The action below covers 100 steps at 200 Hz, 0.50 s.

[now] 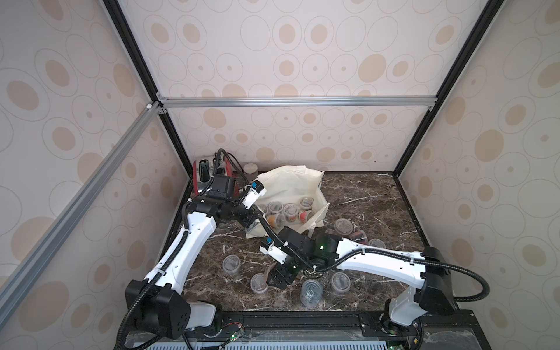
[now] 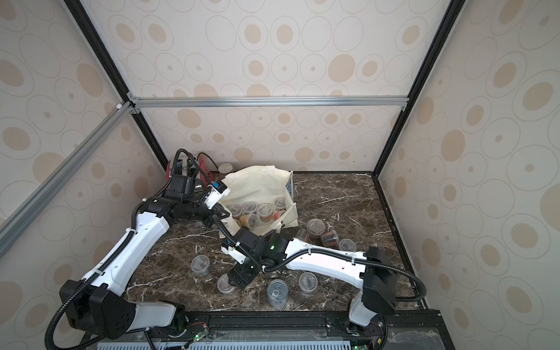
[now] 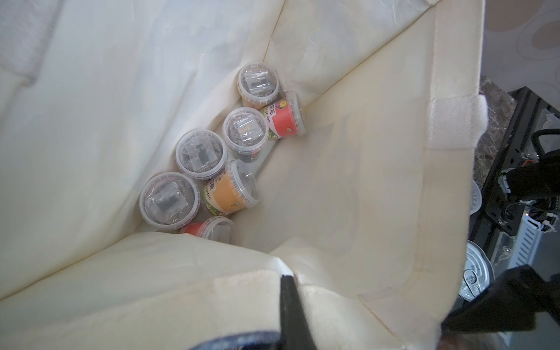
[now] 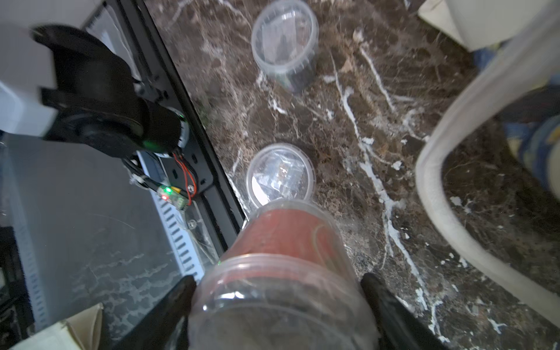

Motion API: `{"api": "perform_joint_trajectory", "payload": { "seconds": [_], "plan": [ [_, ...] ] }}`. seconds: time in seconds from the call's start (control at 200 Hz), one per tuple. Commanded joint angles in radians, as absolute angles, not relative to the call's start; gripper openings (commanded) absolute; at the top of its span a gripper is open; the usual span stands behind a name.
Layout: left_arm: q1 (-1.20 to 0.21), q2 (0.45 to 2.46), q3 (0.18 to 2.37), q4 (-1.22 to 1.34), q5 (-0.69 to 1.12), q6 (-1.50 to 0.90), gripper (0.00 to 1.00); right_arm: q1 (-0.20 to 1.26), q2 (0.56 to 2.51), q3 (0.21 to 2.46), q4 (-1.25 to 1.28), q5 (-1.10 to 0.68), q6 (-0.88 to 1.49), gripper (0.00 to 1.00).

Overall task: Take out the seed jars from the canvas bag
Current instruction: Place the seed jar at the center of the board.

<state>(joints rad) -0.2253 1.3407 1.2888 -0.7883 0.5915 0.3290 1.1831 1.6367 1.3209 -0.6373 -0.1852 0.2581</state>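
Right gripper (image 4: 278, 281) grasping a red-labelled jar (image 4: 285, 236) over the table's (image 4: 363, 121) six o'clock. Set-down looks next: lower clear of the neighbouring jar (image 4: 280, 174), then release. Left gripper (image 3: 291, 291) clenched on the bag (image 1: 291, 181) rim at eleven o'clock, more jars (image 3: 200, 151) inside.

Colour notes.

Bag (image 1: 291, 185), twelve o'clock on the table (image 1: 378, 197): cream canvas, with blue-and-yellow print on the outside.

Jars (image 3: 201, 151) inside it: clear plastic with grey-brown speckled fill. Labels are red, or orange edged in green.

Table: dark brown marble, white veins.

Walls (image 1: 303, 60): pale beige, tan ovals ringed in thin grey.

Toaster (image 1: 201, 174), eleven o'clock: red and chrome.

Can (image 1: 310, 291), six o'clock: silver.

My right pincer (image 4: 277, 288): black fingers. The red-label jar (image 4: 285, 239) in it is clear.

My arms (image 1: 194, 239): white shells, black joints.
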Motion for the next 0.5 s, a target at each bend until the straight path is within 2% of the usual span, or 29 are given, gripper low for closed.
{"api": "perform_joint_trajectory", "payload": {
  "seconds": [0.0, 0.315, 0.495],
  "plan": [
    [-0.227, 1.342, 1.331, -0.752, 0.568, 0.338, 0.00, 1.190, 1.682, 1.292, -0.657, -0.166, 0.204, 0.72],
    [-0.227, 1.329, 1.309, -0.747, 0.580, 0.357, 0.00, 1.202, 1.743, 1.216, -0.654, -0.121, 0.178, 0.74],
    [-0.227, 1.315, 1.281, -0.745, 0.582, 0.369, 0.00, 1.201, 1.724, 1.199, -0.633, -0.120, 0.193, 0.84]
  ]
}}
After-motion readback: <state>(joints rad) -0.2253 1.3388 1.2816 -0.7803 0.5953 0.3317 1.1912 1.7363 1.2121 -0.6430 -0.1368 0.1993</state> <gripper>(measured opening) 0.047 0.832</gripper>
